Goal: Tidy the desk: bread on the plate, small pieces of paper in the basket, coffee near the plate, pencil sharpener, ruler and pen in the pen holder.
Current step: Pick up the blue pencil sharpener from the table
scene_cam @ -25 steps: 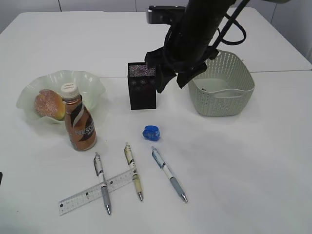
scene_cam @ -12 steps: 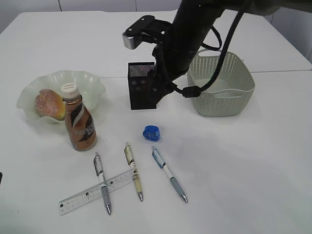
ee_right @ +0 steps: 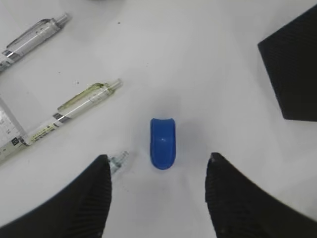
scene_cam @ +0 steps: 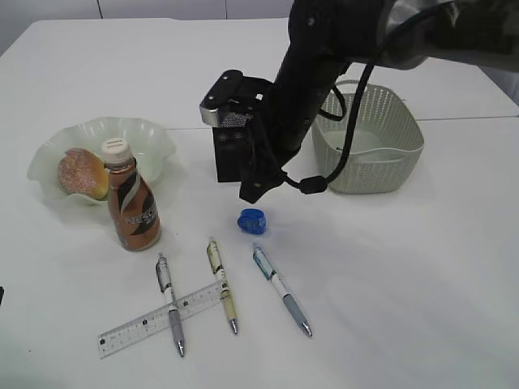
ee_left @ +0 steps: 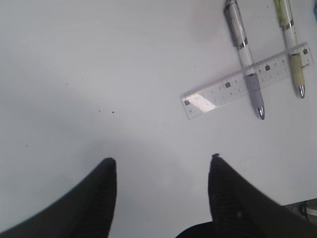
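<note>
The blue pencil sharpener (scene_cam: pixel 252 220) lies on the table in front of the black mesh pen holder (scene_cam: pixel 231 158). My right gripper (scene_cam: pixel 261 188) hangs open just above and behind it. In the right wrist view the sharpener (ee_right: pixel 163 141) sits between the open fingers (ee_right: pixel 158 161), untouched. Three pens (scene_cam: pixel 170 302) (scene_cam: pixel 221 284) (scene_cam: pixel 280 288) and a clear ruler (scene_cam: pixel 138 326) lie at the front. The bread (scene_cam: pixel 81 173) is on the green plate (scene_cam: pixel 146 134), with the coffee bottle (scene_cam: pixel 132 207) beside it. My left gripper (ee_left: pixel 162 159) is open and empty over bare table near the ruler (ee_left: pixel 218 91).
The grey-green basket (scene_cam: pixel 389 154) stands right of the pen holder, behind my right arm. The pen holder's corner (ee_right: pixel 294 69) shows at the right wrist view's upper right. No loose paper pieces show on the table.
My right arm has swung from above the pen holder and basket down and forward, so its open gripper now hovers over the blue sharpener. Nothing on the table moved.
</note>
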Tool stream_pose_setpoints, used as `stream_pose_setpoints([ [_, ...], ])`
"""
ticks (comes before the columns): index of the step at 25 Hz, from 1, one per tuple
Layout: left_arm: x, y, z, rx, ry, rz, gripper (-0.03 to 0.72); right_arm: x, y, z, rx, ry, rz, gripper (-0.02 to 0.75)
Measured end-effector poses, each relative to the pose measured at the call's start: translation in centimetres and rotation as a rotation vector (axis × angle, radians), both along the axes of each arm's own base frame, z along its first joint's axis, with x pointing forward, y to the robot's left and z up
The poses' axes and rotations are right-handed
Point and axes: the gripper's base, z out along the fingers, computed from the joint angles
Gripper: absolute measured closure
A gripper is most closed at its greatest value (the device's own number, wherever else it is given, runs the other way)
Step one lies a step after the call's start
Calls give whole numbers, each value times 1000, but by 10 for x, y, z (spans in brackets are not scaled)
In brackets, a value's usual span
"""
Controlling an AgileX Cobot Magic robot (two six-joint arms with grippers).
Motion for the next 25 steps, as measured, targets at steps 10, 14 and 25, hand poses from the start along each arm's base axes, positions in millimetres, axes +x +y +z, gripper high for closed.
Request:
stream_pose_setpoints([
  [10, 0, 0, 0, 3, -6, 1, 254, 6, 5, -34, -4, 42, 28, 295],
  [14, 0, 0, 0, 3, -6, 1, 255, 10, 5, -40, -5, 17, 20, 299],
  [25, 0, 0, 0, 5, -6, 0, 255, 12, 5, -63, -32, 47, 25, 299],
])
